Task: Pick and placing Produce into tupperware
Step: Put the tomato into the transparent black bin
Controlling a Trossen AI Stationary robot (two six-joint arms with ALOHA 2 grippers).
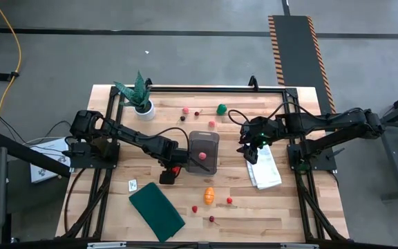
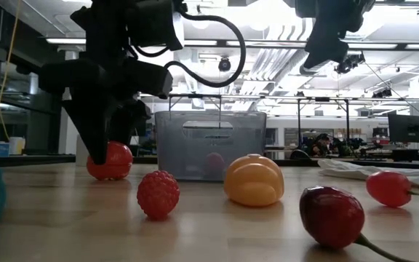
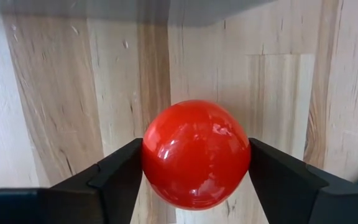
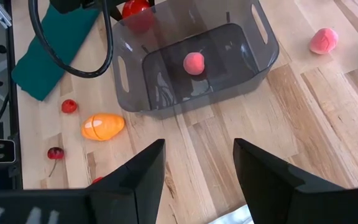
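Beside the tupperware, left gripper clamping red ball, right gripper parted, orange piece nearby

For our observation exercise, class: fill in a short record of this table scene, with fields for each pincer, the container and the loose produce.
left pincer: closed on the red ball, low at the table beside the container
right pincer: open, empty, raised above the table near the white cloth
container: clear tupperware, upright, one pink piece inside
loose produce: orange piece, green piece, small red and dark berries scattered on the table
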